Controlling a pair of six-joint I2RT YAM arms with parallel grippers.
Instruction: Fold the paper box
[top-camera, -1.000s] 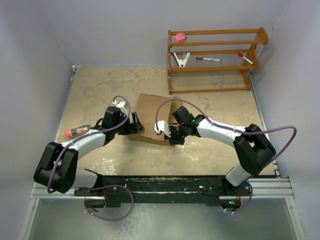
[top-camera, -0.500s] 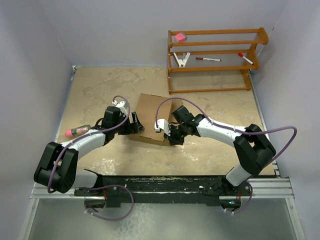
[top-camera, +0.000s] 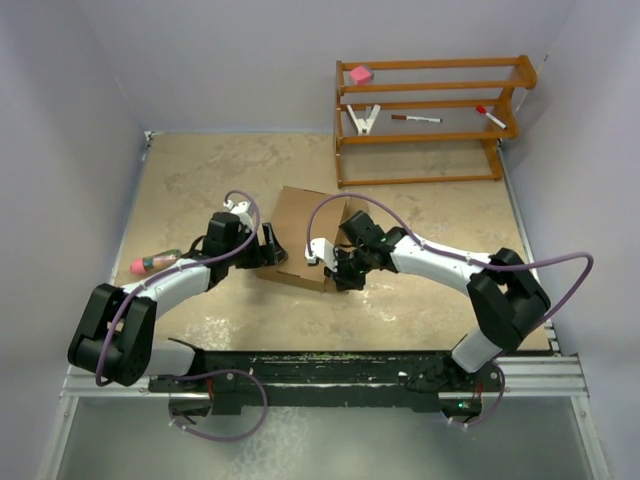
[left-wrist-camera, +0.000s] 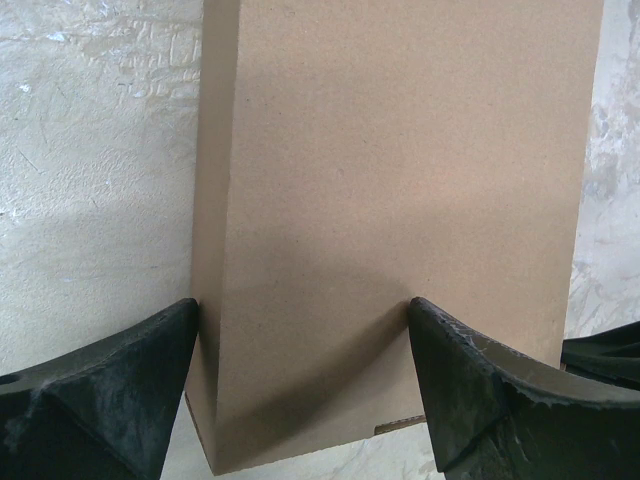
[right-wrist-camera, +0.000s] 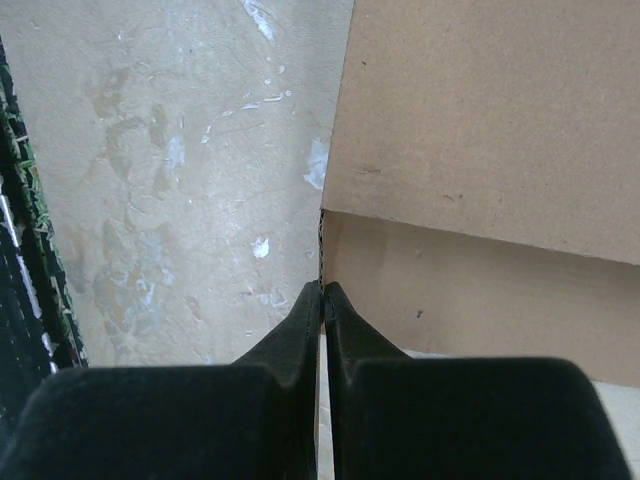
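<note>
The paper box (top-camera: 305, 232) sits mid desk (top-camera: 200, 180). The right claw (top-camera: 335, 272), pinched shut on its near flap edge, has crept left, seemingly folding it inward; the left claw (top-camera: 270, 248) straddles it, spread wide.

One paper box (top-camera: 305, 215), one rack (top-camera: 430, 64), two markers (top-camera: 415, 118)

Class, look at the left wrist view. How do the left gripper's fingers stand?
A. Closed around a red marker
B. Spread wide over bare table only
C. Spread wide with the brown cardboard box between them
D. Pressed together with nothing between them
C: in the left wrist view the left gripper has its fingers set wide apart, and the paper box fills the space between them.
</note>
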